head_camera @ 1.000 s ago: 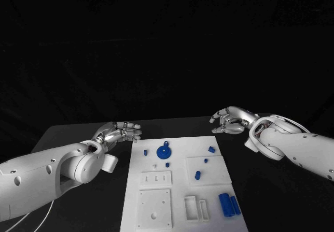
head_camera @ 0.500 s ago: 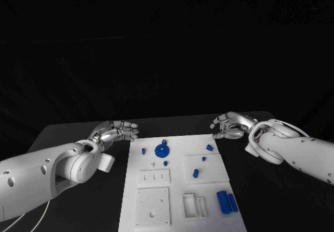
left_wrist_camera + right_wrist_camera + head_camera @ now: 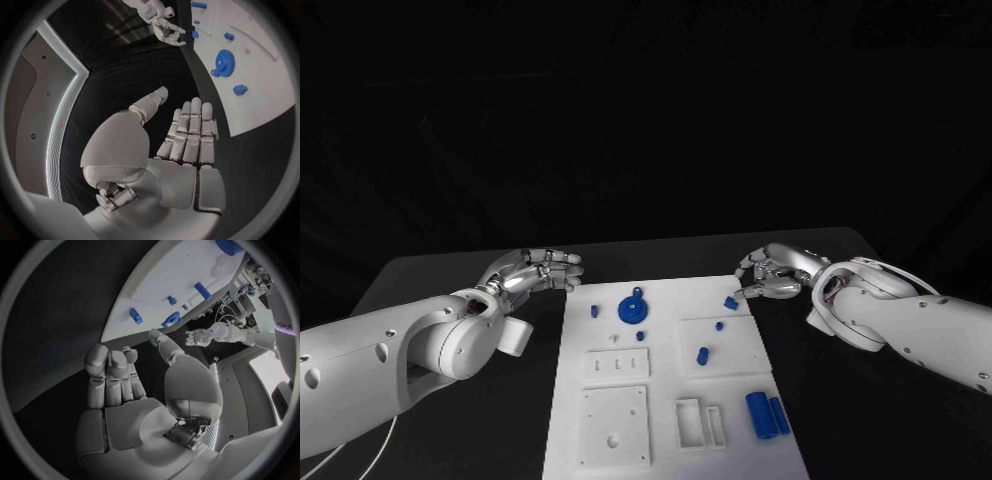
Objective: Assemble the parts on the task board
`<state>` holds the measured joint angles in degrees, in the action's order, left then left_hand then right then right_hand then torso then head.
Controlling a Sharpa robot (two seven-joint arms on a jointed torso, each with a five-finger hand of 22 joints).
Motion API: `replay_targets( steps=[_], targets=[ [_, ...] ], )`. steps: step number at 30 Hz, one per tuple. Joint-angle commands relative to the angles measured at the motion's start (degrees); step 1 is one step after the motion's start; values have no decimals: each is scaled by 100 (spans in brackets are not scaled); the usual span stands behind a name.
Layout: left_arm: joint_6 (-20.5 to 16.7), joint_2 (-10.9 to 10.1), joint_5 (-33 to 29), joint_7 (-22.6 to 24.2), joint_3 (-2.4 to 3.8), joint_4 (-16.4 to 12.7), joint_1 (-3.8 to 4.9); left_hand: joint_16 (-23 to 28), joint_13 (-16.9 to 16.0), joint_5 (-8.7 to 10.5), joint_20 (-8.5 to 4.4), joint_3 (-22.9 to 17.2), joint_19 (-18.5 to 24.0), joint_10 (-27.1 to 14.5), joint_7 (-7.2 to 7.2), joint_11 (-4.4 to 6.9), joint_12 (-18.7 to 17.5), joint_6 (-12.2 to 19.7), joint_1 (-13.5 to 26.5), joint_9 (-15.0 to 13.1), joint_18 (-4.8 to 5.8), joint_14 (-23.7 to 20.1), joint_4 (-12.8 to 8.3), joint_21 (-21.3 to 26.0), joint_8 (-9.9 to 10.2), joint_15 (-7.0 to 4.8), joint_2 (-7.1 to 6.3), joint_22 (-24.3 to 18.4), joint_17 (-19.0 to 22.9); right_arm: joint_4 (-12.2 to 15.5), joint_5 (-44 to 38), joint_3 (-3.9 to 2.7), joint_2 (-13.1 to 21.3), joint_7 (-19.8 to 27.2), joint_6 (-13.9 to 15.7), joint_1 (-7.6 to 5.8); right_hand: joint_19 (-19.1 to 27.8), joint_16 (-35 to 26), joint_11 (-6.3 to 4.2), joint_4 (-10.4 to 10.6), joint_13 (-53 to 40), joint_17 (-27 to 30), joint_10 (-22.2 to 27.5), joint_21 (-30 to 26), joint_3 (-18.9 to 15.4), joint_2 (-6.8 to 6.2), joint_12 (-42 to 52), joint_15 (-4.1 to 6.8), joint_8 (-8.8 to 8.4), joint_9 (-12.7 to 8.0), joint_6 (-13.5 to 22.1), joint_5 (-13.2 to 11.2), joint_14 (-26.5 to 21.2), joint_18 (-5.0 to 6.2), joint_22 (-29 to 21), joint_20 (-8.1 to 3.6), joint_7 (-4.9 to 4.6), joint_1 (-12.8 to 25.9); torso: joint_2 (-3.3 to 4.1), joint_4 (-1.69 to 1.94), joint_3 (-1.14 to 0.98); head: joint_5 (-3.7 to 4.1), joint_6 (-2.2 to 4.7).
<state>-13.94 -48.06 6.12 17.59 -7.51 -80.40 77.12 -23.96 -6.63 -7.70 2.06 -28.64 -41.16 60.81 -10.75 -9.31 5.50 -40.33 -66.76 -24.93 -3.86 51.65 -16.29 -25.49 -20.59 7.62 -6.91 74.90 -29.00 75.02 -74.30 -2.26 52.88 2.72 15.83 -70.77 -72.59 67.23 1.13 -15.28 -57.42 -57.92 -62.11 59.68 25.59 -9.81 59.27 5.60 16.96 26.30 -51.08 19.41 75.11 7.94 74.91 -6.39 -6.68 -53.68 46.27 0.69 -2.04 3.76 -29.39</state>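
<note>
Task board (image 3: 668, 400) is lying mid-table with blue parts (image 3: 764, 415) sitting loose on it; assembly is looking barely begun. Left hand (image 3: 538, 272) and right hand (image 3: 773, 274) are hovering beside its far corners, fingers apart, holding nothing.

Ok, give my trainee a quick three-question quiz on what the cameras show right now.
1. True or false: the left silver hand holds a blue part.
2. Which hand is nearer the small blue block at the far right corner of the white task board? A left, B right silver hand.
3. Fill in: the round blue gear lies on the board's ___ end, far or near to the robot.

Key: 1 false, its fingers are apart and empty. 2 B. 3 far.
</note>
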Motion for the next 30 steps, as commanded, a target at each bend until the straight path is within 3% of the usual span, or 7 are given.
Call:
replay_targets(
  steps=[1,12,30],
  targets=[
    [102,-7,4,65,3,-21,5,35,-9,-1,-1,-36,20,33,-142,-4,-14,25,55,2,-55,-3,-6,-29,22,17,24,110,-8,21,-129,0,6,-131,35,44,-39,40,-73,9,8,-11,231,7,-46,11,34,29,38,7,-257,-10,-16,706,63,-9,-19,72,-1,-1,-3,10,-10],
    [106,-12,4,61,3,-22,5,36,-9,0,-1,-35,20,34,-142,-5,-16,25,59,2,-55,-3,-5,-30,23,17,25,110,-10,-2,-248,2,-30,-149,54,162,-51,58,-92,-104,21,-59,219,1,82,71,55,48,51,19,-306,-86,-24,706,61,-45,1,-184,-3,13,3,23,-16],
    [116,-18,5,55,3,-22,5,39,-9,0,-1,-33,21,32,-143,-7,-21,28,67,3,-54,-3,-3,-32,25,18,25,110,-13,-69,-364,3,-174,-158,92,301,-52,54,-134,-81,33,-110,200,7,339,103,91,85,115,50,-488,-301,-25,706,72,-14,47,-406,-3,13,4,21,-31]
  ],
)
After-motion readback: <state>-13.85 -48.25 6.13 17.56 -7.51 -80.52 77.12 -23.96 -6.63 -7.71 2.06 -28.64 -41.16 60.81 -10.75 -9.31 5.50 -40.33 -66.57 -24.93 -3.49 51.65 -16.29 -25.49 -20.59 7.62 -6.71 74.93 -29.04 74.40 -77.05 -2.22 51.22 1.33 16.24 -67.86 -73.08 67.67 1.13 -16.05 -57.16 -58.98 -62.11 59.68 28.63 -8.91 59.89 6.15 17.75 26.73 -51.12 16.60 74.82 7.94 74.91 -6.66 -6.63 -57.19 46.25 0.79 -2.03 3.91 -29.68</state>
